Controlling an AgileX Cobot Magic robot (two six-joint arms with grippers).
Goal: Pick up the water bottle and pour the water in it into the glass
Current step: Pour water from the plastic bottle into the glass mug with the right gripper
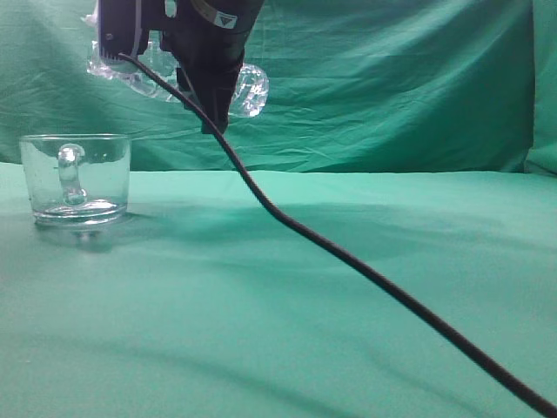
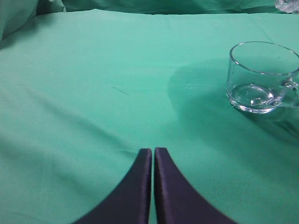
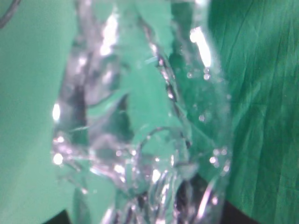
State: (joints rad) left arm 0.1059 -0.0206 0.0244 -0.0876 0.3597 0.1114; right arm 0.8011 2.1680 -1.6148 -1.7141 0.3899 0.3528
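- Starting on the left, the glass [image 1: 76, 178] is sitting upright on the green cloth [image 1: 287, 296], handle facing the exterior camera, and it is looking dry or nearly so; I cannot make out a water line in it from either view
- The left gripper [image 2: 153, 154] is hanging low over bare cloth, its two dark fingers pressed together with nothing between them, well apart from the glass [image 2: 261, 77] and taking no part in the pour
- Moving right and up, the water bottle [image 1: 248, 90] is hanging in the air, lying close to horizontal above and to the right of the glass, with its body sticking out on both sides of the right gripper [image 1: 209, 61]
- That gripper is holding the bottle around its middle; the fingers themselves are hidden behind the arm and plastic, so the grip is judged from the bottle hanging there
- In the right wrist view the bottle [image 3: 145, 121] is filling the frame, crumpled clear plastic with droplets on the wall; no water level is showing
- A black cable [image 1: 365, 270] is trailing down across the cloth to the right
- Judging the task: the pick-up is done, the bottle is tipped, but no stream is visible, so the pour is looking either just starting or unconfirmed
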